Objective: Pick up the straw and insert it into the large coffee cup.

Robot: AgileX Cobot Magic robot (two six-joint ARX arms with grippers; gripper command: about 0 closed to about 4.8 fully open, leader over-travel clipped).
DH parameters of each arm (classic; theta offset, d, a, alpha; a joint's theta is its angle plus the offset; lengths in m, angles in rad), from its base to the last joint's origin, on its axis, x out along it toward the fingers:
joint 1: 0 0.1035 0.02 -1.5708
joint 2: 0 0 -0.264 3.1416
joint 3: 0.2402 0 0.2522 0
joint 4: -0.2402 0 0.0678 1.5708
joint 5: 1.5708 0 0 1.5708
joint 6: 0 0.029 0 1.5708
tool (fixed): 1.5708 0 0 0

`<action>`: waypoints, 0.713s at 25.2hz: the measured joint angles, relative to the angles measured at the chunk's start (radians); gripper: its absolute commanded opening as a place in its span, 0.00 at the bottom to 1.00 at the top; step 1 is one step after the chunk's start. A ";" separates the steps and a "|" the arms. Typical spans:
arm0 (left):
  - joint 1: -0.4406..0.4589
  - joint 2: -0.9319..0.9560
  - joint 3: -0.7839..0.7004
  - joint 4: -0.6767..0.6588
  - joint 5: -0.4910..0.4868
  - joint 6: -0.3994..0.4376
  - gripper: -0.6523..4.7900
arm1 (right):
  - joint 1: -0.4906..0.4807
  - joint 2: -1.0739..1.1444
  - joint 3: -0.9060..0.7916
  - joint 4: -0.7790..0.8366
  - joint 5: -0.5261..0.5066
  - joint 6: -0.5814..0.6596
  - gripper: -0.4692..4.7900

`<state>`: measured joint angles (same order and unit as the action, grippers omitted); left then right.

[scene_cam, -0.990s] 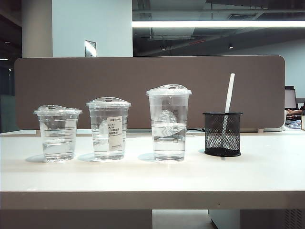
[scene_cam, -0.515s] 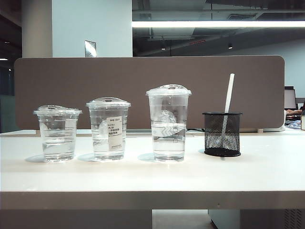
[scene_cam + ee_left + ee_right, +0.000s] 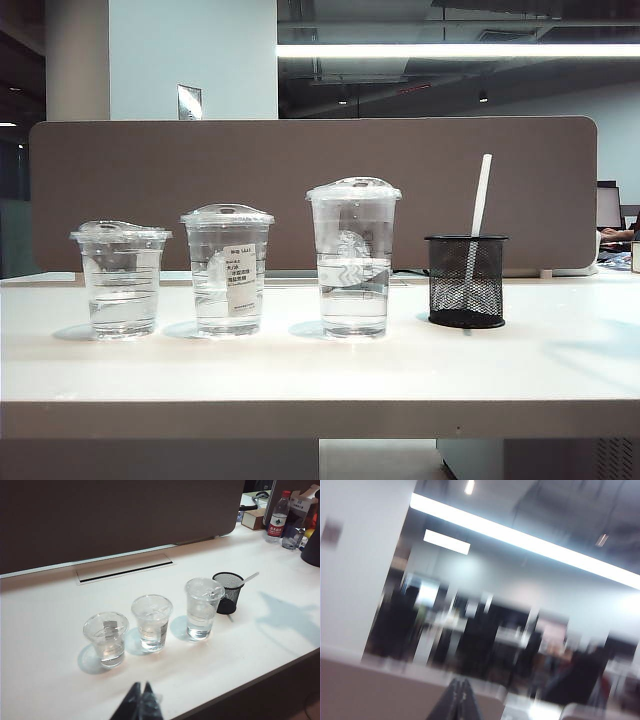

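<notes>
Standing in a row on the white table [image 3: 300, 375], you have three lidded clear cups, each part-filled with clear liquid: the shortest cup [image 3: 121, 280], the medium cup [image 3: 228, 270] with a white printed label, and the large coffee cup [image 3: 354, 258] with its domed lid and faint round logo. Just beside the large cup sits a black mesh pen holder [image 3: 467, 281], and the straw [image 3: 478, 222] leans inside it, top end poking well above the rim. Open tabletop runs in front of the row to the near edge; a brown divider panel [image 3: 300, 190] closes off the back. Your left wrist view looks down on the same row from the near edge, and shows what the exterior view lacks: a cable slot [image 3: 125, 568] behind the cups. The left gripper [image 3: 140, 700] hangs there with fingers pressed together, empty. The right wrist view is blurred, aimed at the office beyond; the right gripper [image 3: 458, 700] is likewise closed on nothing.
</notes>
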<state>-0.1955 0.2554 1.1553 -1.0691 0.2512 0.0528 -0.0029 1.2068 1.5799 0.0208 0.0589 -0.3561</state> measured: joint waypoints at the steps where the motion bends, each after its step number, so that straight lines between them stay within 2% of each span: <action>1: 0.000 0.000 0.000 0.000 0.000 0.000 0.11 | -0.001 0.053 -0.002 -0.014 -0.001 0.000 0.10; 3: 0.000 0.000 0.000 -0.006 0.000 0.000 0.11 | -0.004 0.173 -0.033 -0.027 -0.046 0.024 0.09; 5: 0.000 0.000 0.000 -0.035 0.000 0.000 0.11 | -0.006 0.241 -0.093 0.018 -0.134 0.047 0.09; 7: 0.000 0.000 0.000 -0.072 0.000 0.000 0.11 | -0.006 0.268 -0.208 0.167 -0.192 0.087 0.09; 11: 0.000 0.000 0.000 -0.106 0.000 0.000 0.11 | -0.006 0.273 -0.422 0.408 -0.211 0.180 0.09; 15: 0.000 0.000 0.000 -0.110 -0.001 -0.004 0.11 | -0.018 0.274 -0.737 0.672 -0.210 0.353 0.09; 18: 0.000 0.000 0.000 -0.110 0.000 -0.004 0.11 | -0.012 0.253 -0.921 0.777 -0.211 0.375 0.09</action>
<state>-0.1955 0.2554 1.1549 -1.1793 0.2508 0.0486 -0.0147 1.4597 0.6590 0.7982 -0.1524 0.0189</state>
